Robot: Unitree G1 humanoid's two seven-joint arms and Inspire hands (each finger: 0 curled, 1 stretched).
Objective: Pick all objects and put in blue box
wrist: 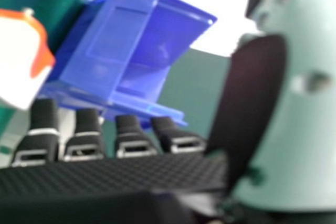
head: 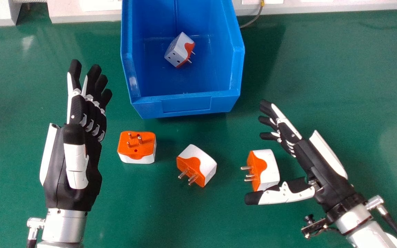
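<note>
The blue box [head: 186,105] stands at the back centre, holding one white and orange adapter [head: 177,51]. In front of it lie three more: one prongs-up [head: 136,146], a tilted one in the middle [head: 198,165] and a right one [head: 265,168] with prongs facing left. My right hand [head: 308,155] is open around the right adapter, its thumb along the near side. My left hand [head: 76,155] is open, left of the prongs-up adapter. In the right hand view my right hand [wrist: 105,174] shows with an adapter [wrist: 21,56] and the blue box [wrist: 110,40] beyond.
Green table surface [head: 322,69] extends on both sides of the box. A pale ledge [head: 84,15] runs along the back edge, and a thin cable [head: 253,20] hangs down beside the box's right wall.
</note>
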